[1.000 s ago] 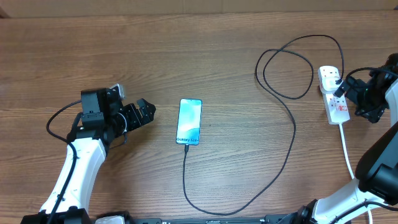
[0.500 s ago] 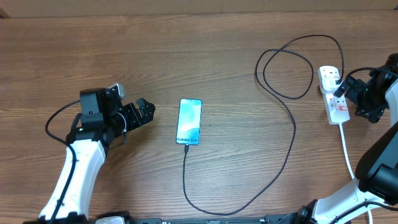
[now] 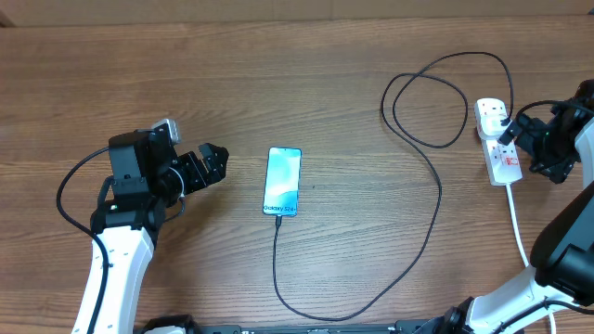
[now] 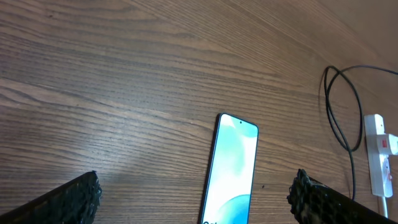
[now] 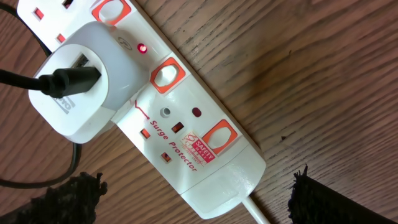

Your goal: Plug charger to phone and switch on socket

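Two sets of fingers hang empty over a wooden surface (image 3: 353,102). At left, the left fingers (image 4: 71,198), spread wide, point at the phone (image 3: 282,182), which lies flat at centre with its screen lit. The charger (image 3: 436,213) runs from the phone's near short edge, loops across the surface and reaches a white adapter (image 5: 78,81) seated in the socket (image 3: 499,153) at far right. The right fingers (image 5: 336,199), also wide apart, hover just above the socket, where a small red light (image 5: 142,48) glows.
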`<move>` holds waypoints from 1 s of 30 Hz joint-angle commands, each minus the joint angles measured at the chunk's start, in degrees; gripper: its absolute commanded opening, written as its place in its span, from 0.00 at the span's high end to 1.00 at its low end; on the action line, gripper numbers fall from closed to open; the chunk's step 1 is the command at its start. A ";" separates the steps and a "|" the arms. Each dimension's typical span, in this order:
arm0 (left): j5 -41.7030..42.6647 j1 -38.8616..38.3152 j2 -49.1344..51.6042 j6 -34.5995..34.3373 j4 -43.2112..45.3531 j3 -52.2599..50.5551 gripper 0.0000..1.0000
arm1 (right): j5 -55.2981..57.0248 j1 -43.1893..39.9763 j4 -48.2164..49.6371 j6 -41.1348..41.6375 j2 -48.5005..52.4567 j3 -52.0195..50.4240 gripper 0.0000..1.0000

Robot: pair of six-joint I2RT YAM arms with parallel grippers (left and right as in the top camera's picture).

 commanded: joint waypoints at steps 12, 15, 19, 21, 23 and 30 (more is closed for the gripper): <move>-9.86 -0.04 -2.93 0.52 -13.05 0.15 0.00 | -0.35 -0.33 0.33 -0.44 -0.94 1.16 0.00; -11.50 -0.04 -2.91 0.57 -14.19 -0.24 0.00 | -0.35 -0.33 0.33 -0.44 -0.94 1.16 0.00; -12.28 -0.13 -3.04 2.97 -13.31 -1.97 0.01 | -0.35 -0.33 0.33 -0.44 -0.94 1.16 0.00; -12.28 -0.50 -3.56 4.50 -10.43 -4.28 0.00 | -0.35 -0.33 0.33 -0.44 -0.94 1.16 0.00; -12.22 -1.25 -4.28 4.66 -6.14 -7.23 0.00 | -0.35 -0.33 0.33 -0.44 -0.94 1.16 0.00; -10.29 -6.10 -8.22 5.25 19.47 -22.99 0.01 | -0.35 -0.33 0.33 -0.44 -0.94 1.16 0.00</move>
